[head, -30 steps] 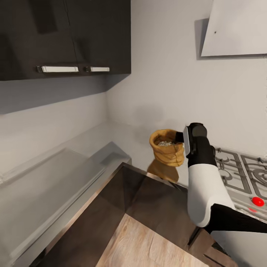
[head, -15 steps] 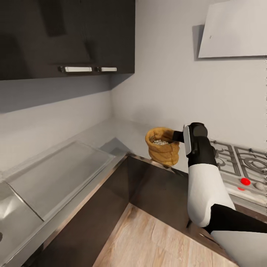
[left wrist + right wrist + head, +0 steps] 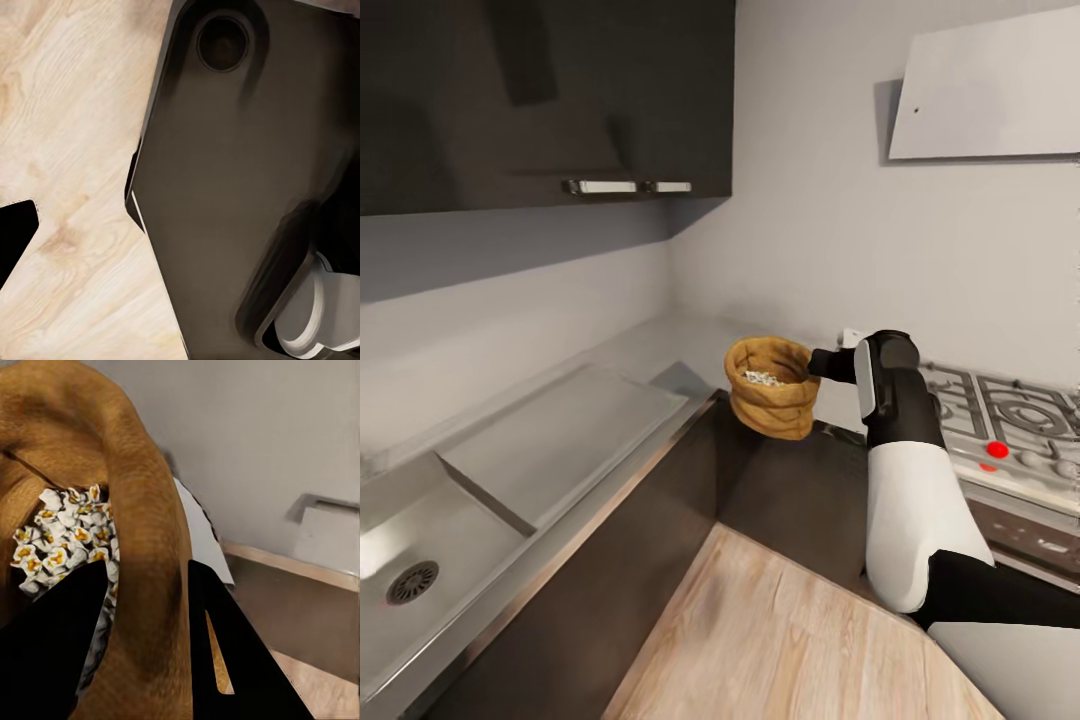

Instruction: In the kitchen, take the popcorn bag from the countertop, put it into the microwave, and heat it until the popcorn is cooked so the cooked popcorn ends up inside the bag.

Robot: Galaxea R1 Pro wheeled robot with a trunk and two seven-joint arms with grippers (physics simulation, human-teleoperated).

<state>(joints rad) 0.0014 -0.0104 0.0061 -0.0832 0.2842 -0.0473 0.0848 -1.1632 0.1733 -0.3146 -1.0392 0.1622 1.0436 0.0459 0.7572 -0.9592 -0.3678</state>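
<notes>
The popcorn bag (image 3: 770, 400), a wrinkled tan-brown sack with a rolled rim, hangs upright clear of the tabletop (image 3: 550, 440), its rim pinched by the right pincer (image 3: 822, 364). Whitish popcorn (image 3: 60, 540) fills its inside.

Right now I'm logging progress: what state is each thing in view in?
Tan-brown wrinkled paper popcorn bag: lifted off the countertop, upright, open-topped.
Pale whitish popcorn: inside the bag.
Right gripper: shut on the bag's rolled rim.
Dark glossy wall cabinets: doors closed.
Steel sink: basin dry.
</notes>
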